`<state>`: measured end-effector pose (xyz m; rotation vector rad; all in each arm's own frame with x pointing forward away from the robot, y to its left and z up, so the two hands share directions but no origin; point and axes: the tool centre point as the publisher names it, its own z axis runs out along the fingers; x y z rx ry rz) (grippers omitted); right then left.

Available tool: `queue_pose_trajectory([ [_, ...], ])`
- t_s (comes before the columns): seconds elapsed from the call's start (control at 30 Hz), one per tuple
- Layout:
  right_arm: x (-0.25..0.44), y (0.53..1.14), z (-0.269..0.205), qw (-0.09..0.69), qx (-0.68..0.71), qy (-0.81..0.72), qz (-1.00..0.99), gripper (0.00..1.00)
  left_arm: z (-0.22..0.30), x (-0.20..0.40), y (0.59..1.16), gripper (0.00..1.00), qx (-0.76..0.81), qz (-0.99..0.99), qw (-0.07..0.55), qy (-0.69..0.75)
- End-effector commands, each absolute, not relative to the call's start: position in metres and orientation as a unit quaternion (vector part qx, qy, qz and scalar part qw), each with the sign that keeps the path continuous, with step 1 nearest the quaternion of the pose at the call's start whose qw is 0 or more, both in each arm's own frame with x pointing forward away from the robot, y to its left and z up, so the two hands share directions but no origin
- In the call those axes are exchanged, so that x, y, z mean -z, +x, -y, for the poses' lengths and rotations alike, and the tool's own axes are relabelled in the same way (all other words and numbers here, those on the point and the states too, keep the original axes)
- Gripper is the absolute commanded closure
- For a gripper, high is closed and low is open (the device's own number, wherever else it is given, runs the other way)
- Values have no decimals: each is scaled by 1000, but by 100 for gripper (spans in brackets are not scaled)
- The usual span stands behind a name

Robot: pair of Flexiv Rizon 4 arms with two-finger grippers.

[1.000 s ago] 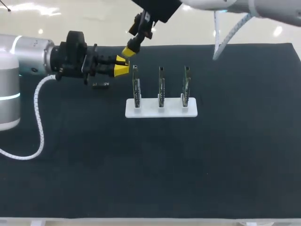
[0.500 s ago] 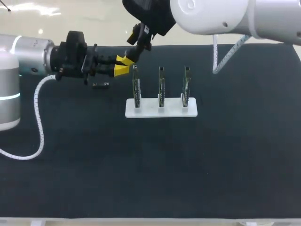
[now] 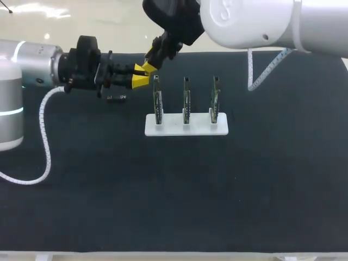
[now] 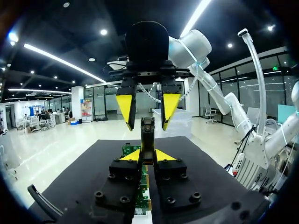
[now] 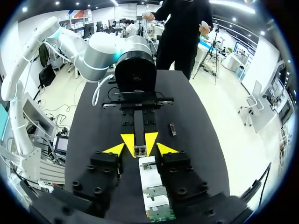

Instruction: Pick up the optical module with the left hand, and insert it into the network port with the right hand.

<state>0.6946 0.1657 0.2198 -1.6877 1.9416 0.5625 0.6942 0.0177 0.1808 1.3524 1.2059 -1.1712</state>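
- Yellow-tipped left hand clamps the optical module above the tabletop, so pickup is done.
- Right hand is closing, its fingers flanking the module and seemingly not touching it.
- Handover and insertion at the network-port boards are left.

Black table, white stand bearing three upright boards, small dark piece nearby
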Motion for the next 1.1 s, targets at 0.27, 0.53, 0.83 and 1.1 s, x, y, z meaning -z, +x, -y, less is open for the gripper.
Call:
queue_pose_trajectory([
  [0.27,-219,692,-165,251,-205,-621,-713,69,-18,-180,694,100,478,-492,474,552],
  [0.53,-220,691,-165,252,-204,-620,-715,100,-18,-180,694,100,478,-492,474,552],
  [0.83,-220,691,-166,250,-202,-621,-715,100,-18,-180,694,0,478,-492,474,552],
  [1.1,-220,691,-166,249,-201,-621,-715,100,-18,-180,694,0,478,-492,474,552],
])
